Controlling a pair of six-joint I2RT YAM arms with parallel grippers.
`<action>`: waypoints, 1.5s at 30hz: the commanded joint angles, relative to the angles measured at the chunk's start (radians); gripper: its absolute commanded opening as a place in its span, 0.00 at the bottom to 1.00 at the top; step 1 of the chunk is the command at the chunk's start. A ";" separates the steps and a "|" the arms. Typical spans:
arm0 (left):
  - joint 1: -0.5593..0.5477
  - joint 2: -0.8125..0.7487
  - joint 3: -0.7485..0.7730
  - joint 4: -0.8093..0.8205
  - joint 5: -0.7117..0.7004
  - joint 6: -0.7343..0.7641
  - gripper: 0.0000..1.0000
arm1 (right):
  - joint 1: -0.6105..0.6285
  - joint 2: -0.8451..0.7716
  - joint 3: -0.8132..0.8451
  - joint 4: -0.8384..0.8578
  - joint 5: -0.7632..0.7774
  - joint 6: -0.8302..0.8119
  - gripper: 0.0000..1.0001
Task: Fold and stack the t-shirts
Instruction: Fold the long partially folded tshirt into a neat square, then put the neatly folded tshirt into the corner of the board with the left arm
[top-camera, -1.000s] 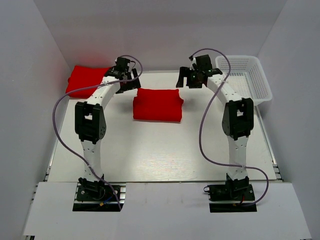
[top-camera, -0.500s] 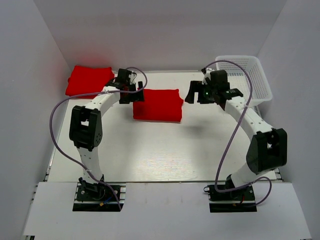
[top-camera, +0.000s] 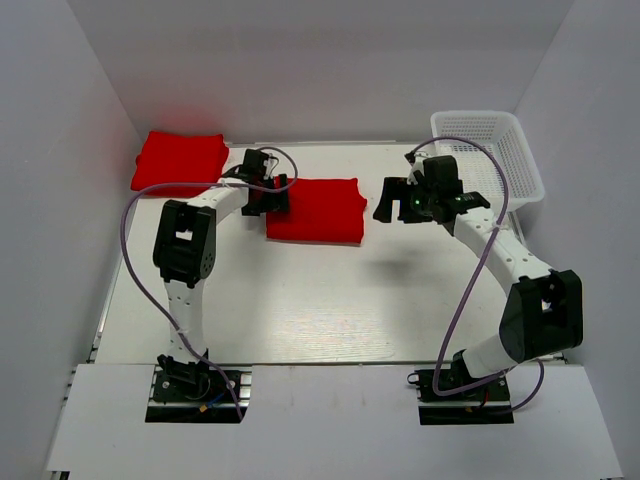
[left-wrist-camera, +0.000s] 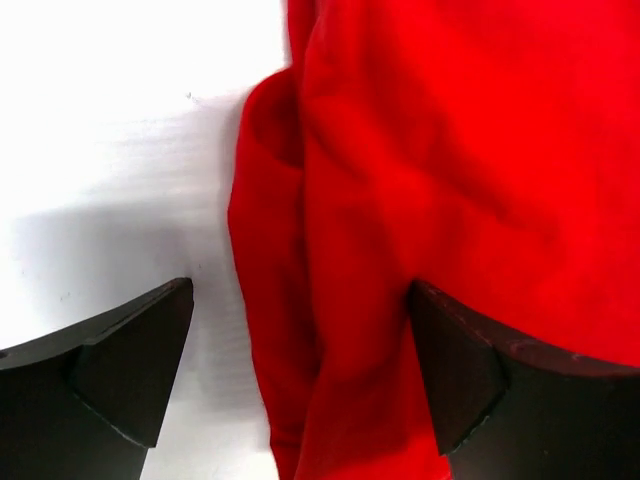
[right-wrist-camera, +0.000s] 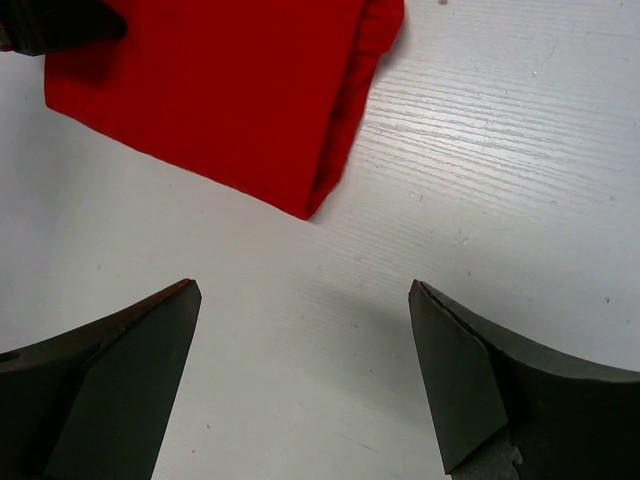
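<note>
Two red lots: the middle shirt (top-camera: 315, 209), folded into a rectangle, lies flat on the worktop (top-camera: 320, 300); the corner pile (top-camera: 178, 160) lies at the far left, well apart from it.
Left jaws: spread wide, down at the middle shirt's left edge.
Left wrist view: the shirt's (left-wrist-camera: 450, 150) rounded folded edge runs up between the two fingers (left-wrist-camera: 110, 370), one over bare worktop and the other over red cloth.
Left hold: nothing is pinched; whether a finger touches the cloth cannot be told.
Right jaws: spread wide, with only bare worktop between them; they hang just right of the middle shirt, apart from it.
Right wrist view: the shirt's (right-wrist-camera: 210, 90) near corner shows at upper left, with layered folds along its right side.
Basket (top-camera: 527, 160): white mesh, in the far right corner; the right arm's cable (top-camera: 497, 185) arcs in front of it.
Hidden: in the top view the left wrist covers the middle shirt's left edge; the corner pile's layers cannot be counted.
Cut off: the left wrist view shows only part of the shirt, which runs off the top, right and bottom.
Unclear: a dark shape (right-wrist-camera: 50, 25) at the top left of the right wrist view sits on the shirt's far edge, cropped too tightly to name.
</note>
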 joint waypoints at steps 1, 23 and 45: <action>-0.004 0.026 -0.023 0.012 0.020 0.021 0.97 | 0.004 -0.037 -0.014 0.051 -0.001 0.000 0.91; 0.008 -0.128 0.093 0.068 0.181 0.288 0.00 | -0.004 -0.332 -0.359 0.178 0.121 0.032 0.91; 0.128 0.032 0.633 -0.161 -0.070 0.685 0.00 | -0.005 -0.254 -0.285 0.091 0.253 -0.012 0.91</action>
